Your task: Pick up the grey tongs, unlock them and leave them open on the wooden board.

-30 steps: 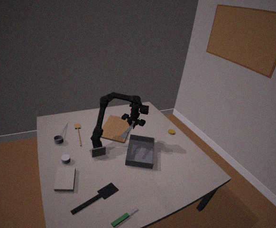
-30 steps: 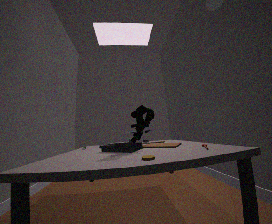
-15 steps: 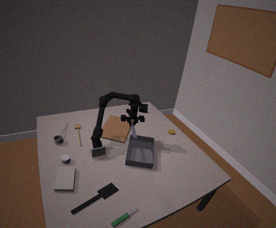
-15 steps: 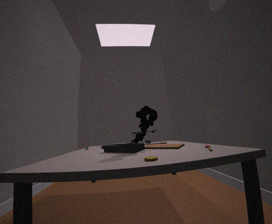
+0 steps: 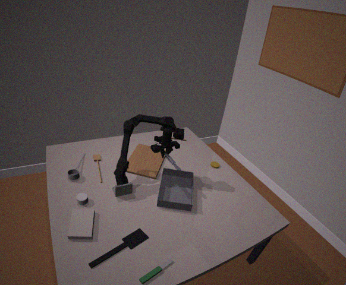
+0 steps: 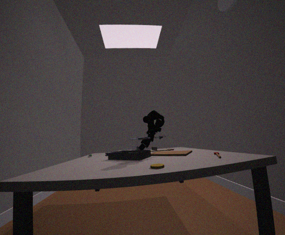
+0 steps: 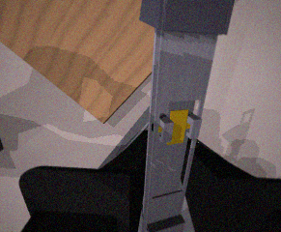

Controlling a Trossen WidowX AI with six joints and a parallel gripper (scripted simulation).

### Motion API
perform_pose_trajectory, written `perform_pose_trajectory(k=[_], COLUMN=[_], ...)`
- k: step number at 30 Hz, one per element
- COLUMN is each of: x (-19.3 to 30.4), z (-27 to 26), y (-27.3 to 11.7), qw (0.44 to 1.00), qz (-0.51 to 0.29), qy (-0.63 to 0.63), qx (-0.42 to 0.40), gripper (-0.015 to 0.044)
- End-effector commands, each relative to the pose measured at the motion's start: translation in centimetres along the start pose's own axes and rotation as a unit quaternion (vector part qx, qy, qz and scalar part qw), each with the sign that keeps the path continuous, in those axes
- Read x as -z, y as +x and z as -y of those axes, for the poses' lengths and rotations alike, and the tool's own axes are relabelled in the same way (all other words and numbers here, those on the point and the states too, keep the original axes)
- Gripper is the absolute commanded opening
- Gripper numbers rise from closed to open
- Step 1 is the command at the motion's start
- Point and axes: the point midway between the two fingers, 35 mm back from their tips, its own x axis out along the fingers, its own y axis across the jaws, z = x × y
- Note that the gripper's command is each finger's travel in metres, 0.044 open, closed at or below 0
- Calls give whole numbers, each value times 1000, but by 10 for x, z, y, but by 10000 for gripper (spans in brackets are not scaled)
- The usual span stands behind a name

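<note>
My gripper (image 5: 164, 154) (image 6: 152, 138) (image 7: 161, 136) is shut on the grey tongs (image 5: 173, 161) (image 6: 140, 137) (image 7: 184, 63), held in the air. The tongs lie nearly level in the exterior view, and their arms look close together. A yellow piece (image 7: 179, 127) shows on them in the wrist view. In the top view one end reaches toward the roasting tin (image 5: 175, 205) (image 6: 127, 155); the gripper hides the other part. The wooden board (image 5: 144, 161) (image 6: 173, 153) (image 7: 82, 34) lies flat beside the tin, below and to one side of the tongs in the wrist view.
A yellow disc (image 5: 214, 164) (image 6: 157, 166) lies near the table edge. The arm's base (image 5: 123, 189) stands left of the tin. A dark pan (image 5: 74, 174), a wooden turner (image 5: 99, 170) and a white pot (image 5: 82, 198) are farther left. A black spatula (image 5: 112, 253) lies in front.
</note>
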Motion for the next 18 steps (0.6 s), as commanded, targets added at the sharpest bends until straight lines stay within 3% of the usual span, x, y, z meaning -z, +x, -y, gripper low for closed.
perform_pose_trajectory(k=[1,18], x=[-4,-77], z=[0,-11], y=[-3,-3], qw=[1000,990], qz=[-1,-8], qy=[-10,135], qx=[6,25], gripper=[-150,-150])
